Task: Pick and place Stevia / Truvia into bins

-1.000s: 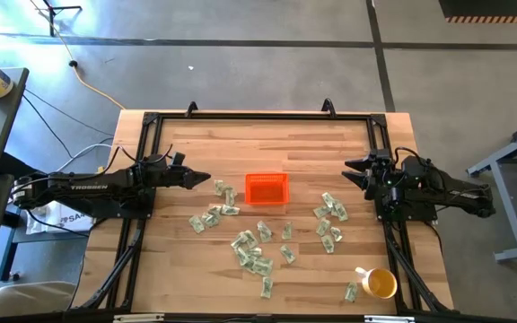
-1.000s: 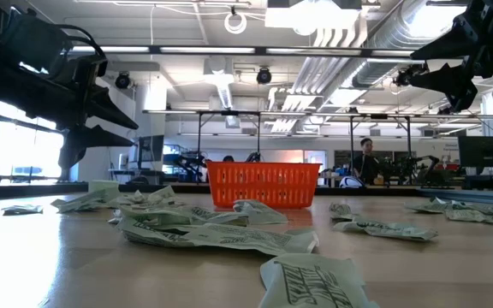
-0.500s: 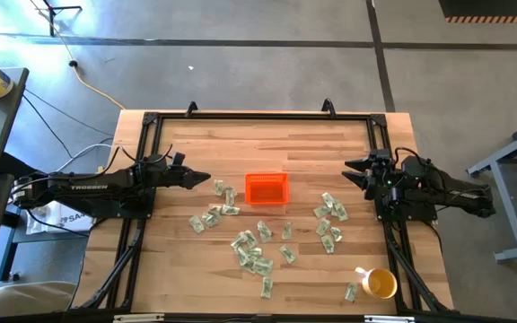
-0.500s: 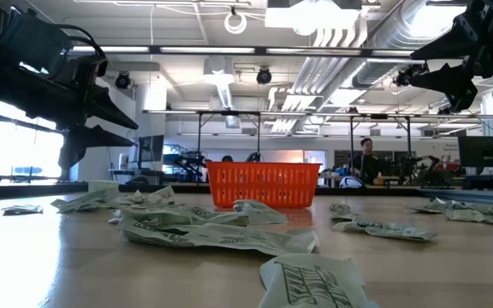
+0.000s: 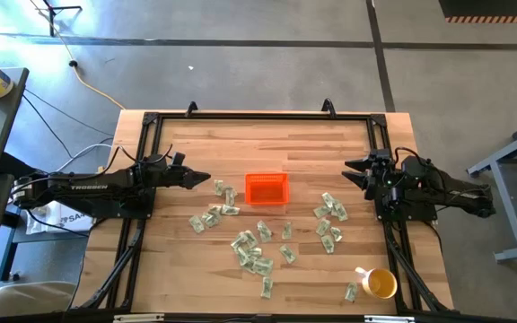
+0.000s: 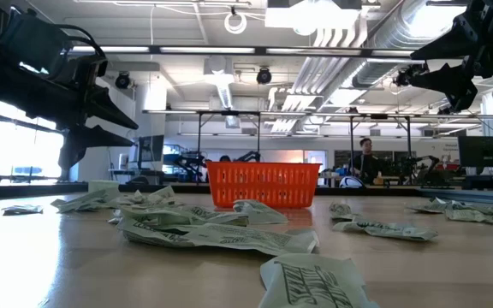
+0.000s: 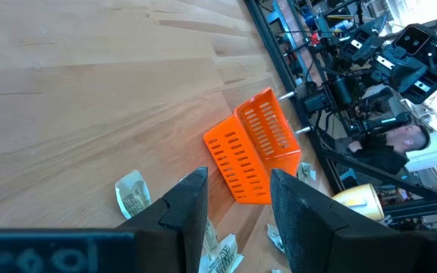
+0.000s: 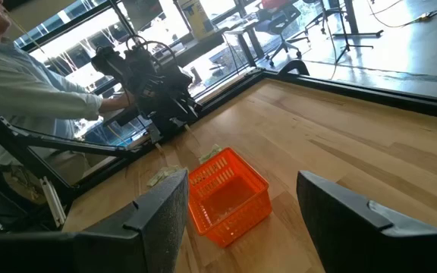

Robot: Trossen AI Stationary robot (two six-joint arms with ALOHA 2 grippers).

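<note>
Wooden table (image 5: 267, 135): packets (image 5: 251, 251) between parted pincers (image 5: 206, 179).

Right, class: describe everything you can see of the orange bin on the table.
The orange bin is a small rectangular plastic basket with low, slotted walls and an open top, standing upright near the middle of the wooden table. It looks empty. Green-and-white sweetener packets lie scattered nearby, a few close beside it. Neither gripper touches it.

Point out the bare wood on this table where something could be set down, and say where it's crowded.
Free: the wide strip between the orange bin and the table's far rail, and the near-left corner. Crowded: packets scattered from the bin down toward the yellow mug.
</note>
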